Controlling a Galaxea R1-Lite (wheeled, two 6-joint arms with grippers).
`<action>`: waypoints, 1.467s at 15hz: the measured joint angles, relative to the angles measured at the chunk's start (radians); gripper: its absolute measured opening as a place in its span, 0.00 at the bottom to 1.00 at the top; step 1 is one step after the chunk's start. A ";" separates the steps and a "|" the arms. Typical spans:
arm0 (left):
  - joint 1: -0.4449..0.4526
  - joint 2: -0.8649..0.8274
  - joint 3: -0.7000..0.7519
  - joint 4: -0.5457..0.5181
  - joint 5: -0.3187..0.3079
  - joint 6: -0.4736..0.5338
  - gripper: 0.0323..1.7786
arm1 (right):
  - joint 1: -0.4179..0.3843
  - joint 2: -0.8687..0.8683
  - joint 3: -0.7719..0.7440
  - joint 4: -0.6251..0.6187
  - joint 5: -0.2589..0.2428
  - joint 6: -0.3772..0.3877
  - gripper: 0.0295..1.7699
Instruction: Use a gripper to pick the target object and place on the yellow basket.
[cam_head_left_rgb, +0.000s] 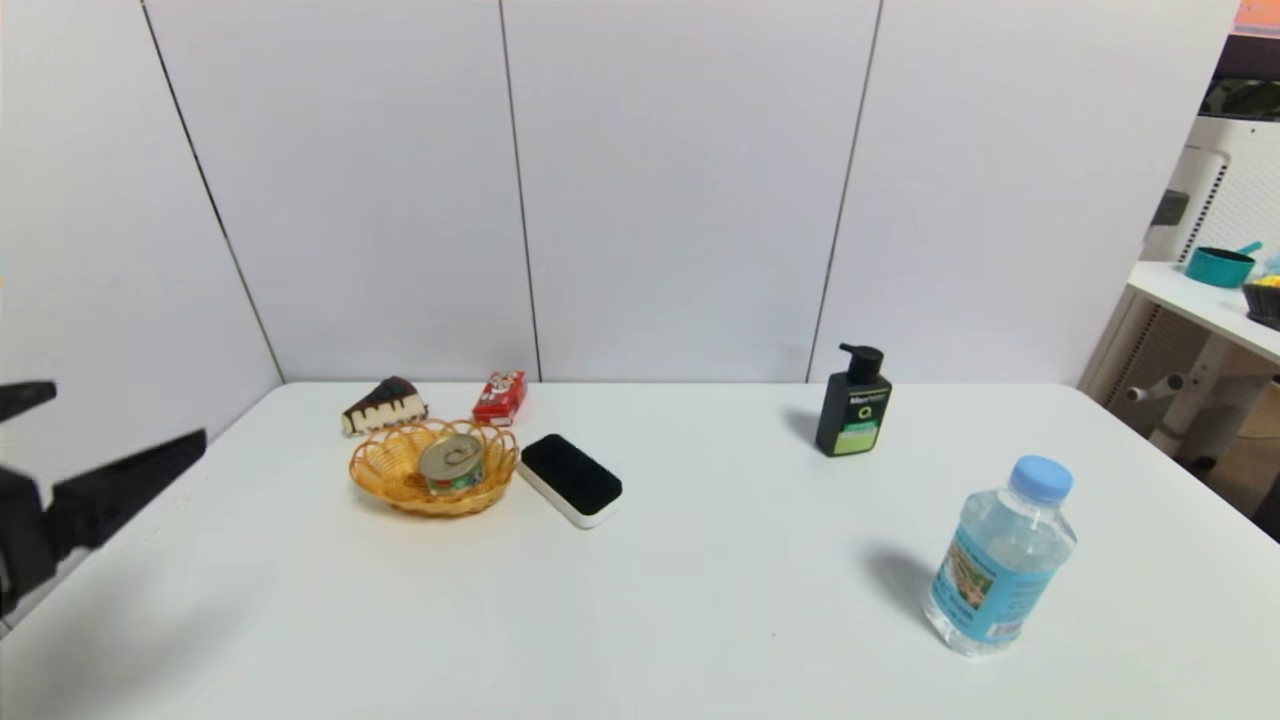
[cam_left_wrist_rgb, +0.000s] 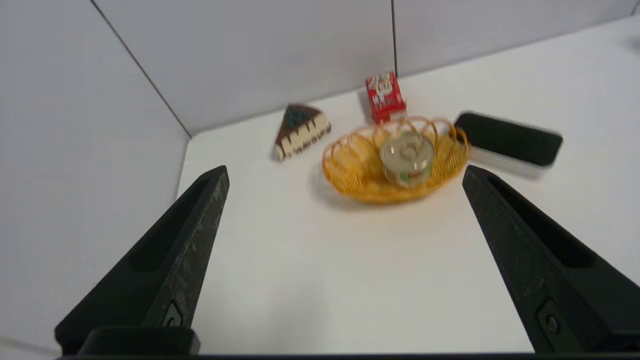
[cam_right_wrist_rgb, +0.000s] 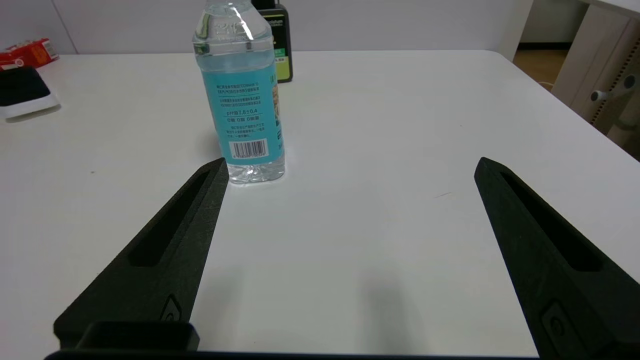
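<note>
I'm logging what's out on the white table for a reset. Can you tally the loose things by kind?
Food items: 3 (can, cake slice, red carton)
Bottles: 2 (water bottle, black pump bottle)
Baskets: 1 (yellow basket, with the can in it)
Erasers: 1 (black-topped eraser)
Total: 7

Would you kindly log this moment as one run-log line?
can: in yellow basket | left tool: open, empty, clear of basket | right tool: open, near water bottle
</note>
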 joint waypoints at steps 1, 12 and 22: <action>0.005 -0.084 0.093 0.002 -0.009 -0.001 0.95 | 0.000 0.000 0.000 0.000 0.000 0.000 0.96; 0.078 -0.640 0.651 0.055 -0.059 -0.033 0.95 | 0.000 0.000 0.000 0.000 0.000 0.000 0.96; 0.104 -0.873 0.654 0.058 -0.010 -0.210 0.95 | 0.000 0.000 0.000 0.000 0.000 0.000 0.96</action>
